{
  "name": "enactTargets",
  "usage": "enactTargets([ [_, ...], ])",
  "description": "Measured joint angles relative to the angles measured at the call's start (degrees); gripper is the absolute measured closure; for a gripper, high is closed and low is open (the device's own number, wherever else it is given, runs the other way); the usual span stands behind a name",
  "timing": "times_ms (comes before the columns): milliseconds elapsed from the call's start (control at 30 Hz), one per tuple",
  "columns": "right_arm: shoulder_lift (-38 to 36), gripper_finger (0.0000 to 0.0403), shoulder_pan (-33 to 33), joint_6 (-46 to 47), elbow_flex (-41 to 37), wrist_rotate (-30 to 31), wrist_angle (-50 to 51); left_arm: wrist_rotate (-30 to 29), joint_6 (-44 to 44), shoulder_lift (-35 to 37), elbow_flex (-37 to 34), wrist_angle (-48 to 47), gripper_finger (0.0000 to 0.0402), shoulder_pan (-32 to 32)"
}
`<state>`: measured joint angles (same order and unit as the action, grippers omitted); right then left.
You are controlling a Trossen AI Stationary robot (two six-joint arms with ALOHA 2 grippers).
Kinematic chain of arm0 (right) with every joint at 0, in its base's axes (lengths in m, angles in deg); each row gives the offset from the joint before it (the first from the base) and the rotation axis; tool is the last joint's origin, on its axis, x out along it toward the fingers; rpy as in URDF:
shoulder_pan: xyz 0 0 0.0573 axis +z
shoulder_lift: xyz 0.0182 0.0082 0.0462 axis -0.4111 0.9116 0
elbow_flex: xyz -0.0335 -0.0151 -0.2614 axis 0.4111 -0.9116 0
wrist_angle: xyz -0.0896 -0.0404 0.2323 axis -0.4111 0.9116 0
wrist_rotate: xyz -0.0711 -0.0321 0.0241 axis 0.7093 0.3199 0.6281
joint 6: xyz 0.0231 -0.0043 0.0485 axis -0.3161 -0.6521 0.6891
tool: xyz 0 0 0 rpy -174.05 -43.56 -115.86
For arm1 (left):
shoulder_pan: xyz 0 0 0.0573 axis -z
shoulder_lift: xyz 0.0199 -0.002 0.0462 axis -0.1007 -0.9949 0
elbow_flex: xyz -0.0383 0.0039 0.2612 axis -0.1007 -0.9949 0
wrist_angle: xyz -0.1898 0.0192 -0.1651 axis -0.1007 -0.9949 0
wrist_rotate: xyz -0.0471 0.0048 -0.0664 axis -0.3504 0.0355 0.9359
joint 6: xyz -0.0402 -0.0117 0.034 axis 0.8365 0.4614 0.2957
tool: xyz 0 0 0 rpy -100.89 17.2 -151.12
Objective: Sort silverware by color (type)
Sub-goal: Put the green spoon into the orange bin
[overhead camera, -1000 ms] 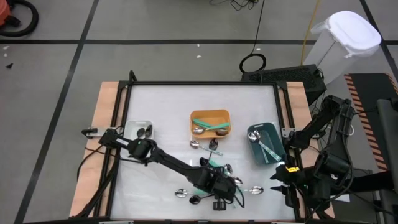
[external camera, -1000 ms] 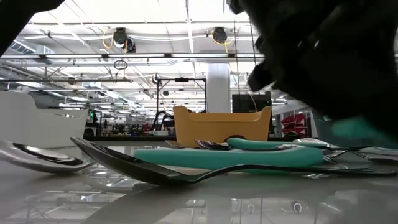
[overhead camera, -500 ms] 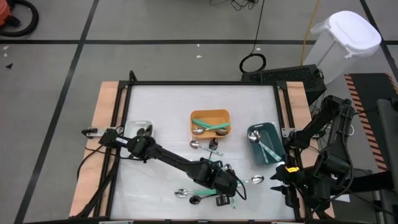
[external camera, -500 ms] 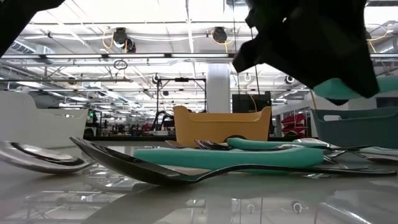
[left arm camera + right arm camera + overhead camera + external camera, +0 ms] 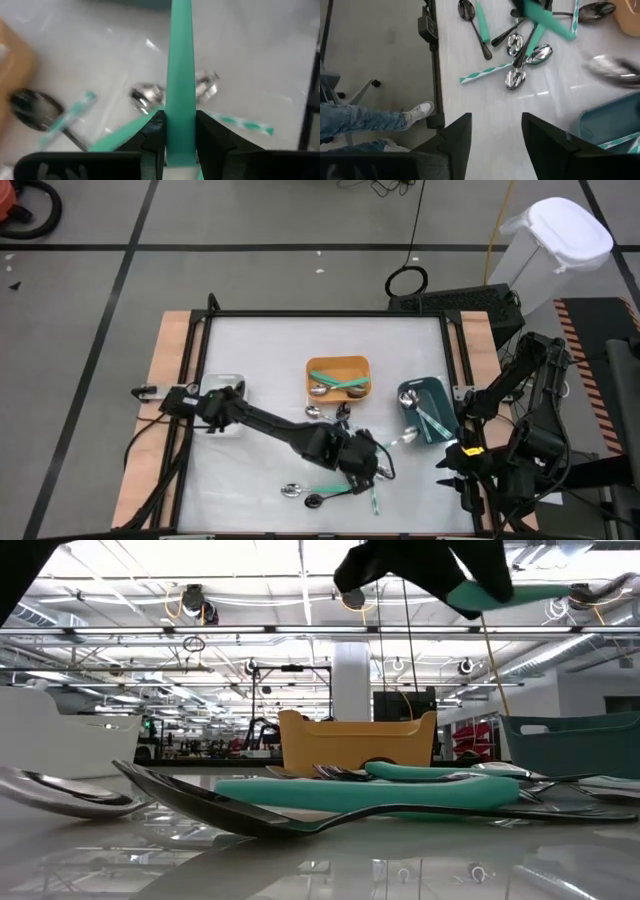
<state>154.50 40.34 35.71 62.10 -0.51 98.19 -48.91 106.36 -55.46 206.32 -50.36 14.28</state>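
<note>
teal spoon up and heading for the bins

the left claw [image 5: 180, 137] is pinching a teal-handled spoon [image 5: 180, 65], and over the last second it has lifted clear of the pile [image 5: 335, 485] on the worktop [image 5: 270, 360], now near the dark teal bin [image 5: 425, 410]. looks like a drop in the orange bin comes next. the spoon's long axis runs straight out from the fingers, bowl end leading toward the teal bin. right claw [image 5: 492, 132] parked at the worktop's edge, spread wide.

A teal-handled spoon [image 5: 180, 75] with a shiny head is clamped by its handle between the left gripper's [image 5: 372, 460] fingers and lifted off the table, while more teal and black silverware [image 5: 330, 492] lies scattered flat just below and beside that gripper.
</note>
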Motion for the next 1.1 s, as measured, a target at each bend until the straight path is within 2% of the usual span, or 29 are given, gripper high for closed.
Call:
enactTargets([
  [233, -0.02, 0.0236, 0.00, 0.08, 0.00, 0.08, 0.83, -0.43, -2.92, 1.32, -0.05, -6.11, 0.0323, -3.13],
  [500, -0.04, 0.0236, 0.00, 3.41, 0.00, 0.39, 1.45, -1.04, -5.73, 5.18, -0.11, -17.51, 0.0323, -6.98],
  [800, -0.42, 0.0236, -1.31, 4.59, 0.00, 7.25, 2.33, -2.12, -14.15, 8.24, -0.05, -27.63, 0.0323, -14.22],
  [900, -0.92, 0.0236, -2.35, 5.88, 0.00, 7.54, 2.77, 0.14, -16.24, 8.24, -0.58, -30.93, 0.0323, -17.49],
  [1100, -2.03, 0.0236, -3.56, 9.13, 0.00, 7.57, 3.97, 6.36, -17.49, 8.02, -3.02, -31.05, 0.0324, -22.70],
])
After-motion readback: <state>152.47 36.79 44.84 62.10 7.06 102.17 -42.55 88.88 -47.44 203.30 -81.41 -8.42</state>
